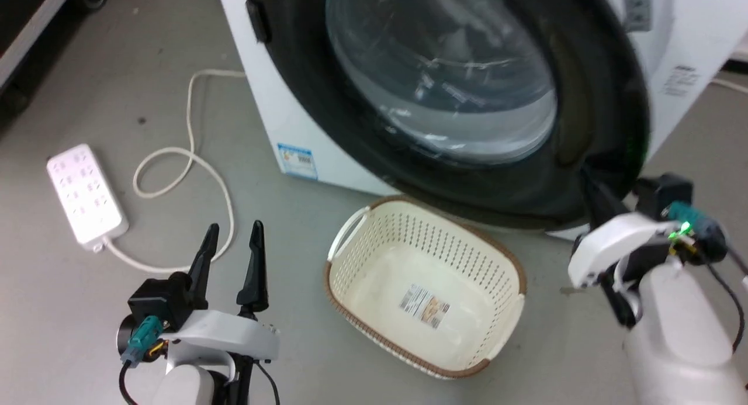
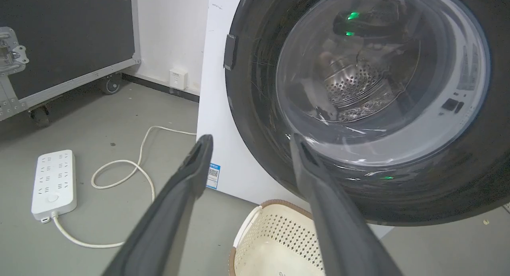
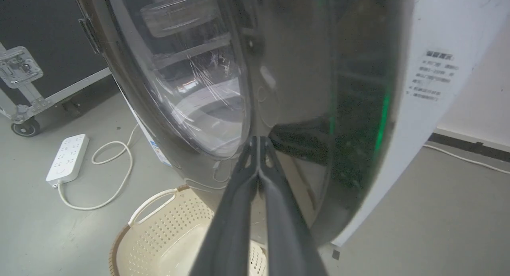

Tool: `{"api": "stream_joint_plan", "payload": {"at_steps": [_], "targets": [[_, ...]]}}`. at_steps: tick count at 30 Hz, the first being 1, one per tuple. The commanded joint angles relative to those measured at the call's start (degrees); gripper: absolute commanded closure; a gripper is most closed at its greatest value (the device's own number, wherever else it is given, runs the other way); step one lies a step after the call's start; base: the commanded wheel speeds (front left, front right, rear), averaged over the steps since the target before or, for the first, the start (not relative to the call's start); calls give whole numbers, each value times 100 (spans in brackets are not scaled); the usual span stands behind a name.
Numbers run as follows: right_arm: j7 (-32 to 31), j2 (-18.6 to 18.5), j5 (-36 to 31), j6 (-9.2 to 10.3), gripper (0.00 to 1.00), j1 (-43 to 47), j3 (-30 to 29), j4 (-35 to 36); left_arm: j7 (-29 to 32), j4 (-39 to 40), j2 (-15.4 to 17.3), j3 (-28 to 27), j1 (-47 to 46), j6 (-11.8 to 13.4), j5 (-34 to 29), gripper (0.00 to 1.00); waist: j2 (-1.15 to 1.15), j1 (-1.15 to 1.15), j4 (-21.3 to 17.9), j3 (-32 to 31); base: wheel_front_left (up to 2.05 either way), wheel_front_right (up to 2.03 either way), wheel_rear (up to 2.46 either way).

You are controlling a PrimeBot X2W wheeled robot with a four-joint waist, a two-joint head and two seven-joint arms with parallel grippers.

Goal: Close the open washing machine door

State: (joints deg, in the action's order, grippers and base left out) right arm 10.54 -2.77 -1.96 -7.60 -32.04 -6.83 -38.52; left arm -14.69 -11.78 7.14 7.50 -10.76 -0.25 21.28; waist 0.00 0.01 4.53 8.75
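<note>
The washing machine stands on the grey floor by the white wall, its washing machine door ajar above a cream basket. The left gripper has its jaws apart; the right gripper has its jaws together at the door's lower rim.

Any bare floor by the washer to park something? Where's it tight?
Bare floor: between the cord loop and the basket, ahead of the left gripper; left of the power strip; right of the basket. Crowded: under the door, where the basket sits close to the washing machine and the right gripper is by the door's lower rim.
</note>
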Motion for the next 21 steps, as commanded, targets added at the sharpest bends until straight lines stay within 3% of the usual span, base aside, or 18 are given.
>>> {"api": "stream_joint_plan", "payload": {"at_steps": [1, 12, 21], "targets": [[57, -10, -10, 11, 100, -214, -178, -102, -30, 49, -48, -32, -92, -56, -38, 0, 0, -1, 113, 170, 0, 0, 0], [102, -260, -628, 11, 100, -1646, -1733, -732, -30, 187, -262, -86, -451, -220, -230, 0, 0, -1, 358, 853, 0, 0, 0], [337, -289, -1012, 11, 100, -2347, -2326, -863, -30, 166, -354, -158, -662, -334, -353, 0, 0, -1, 379, 1198, 0, 0, 0]]}}
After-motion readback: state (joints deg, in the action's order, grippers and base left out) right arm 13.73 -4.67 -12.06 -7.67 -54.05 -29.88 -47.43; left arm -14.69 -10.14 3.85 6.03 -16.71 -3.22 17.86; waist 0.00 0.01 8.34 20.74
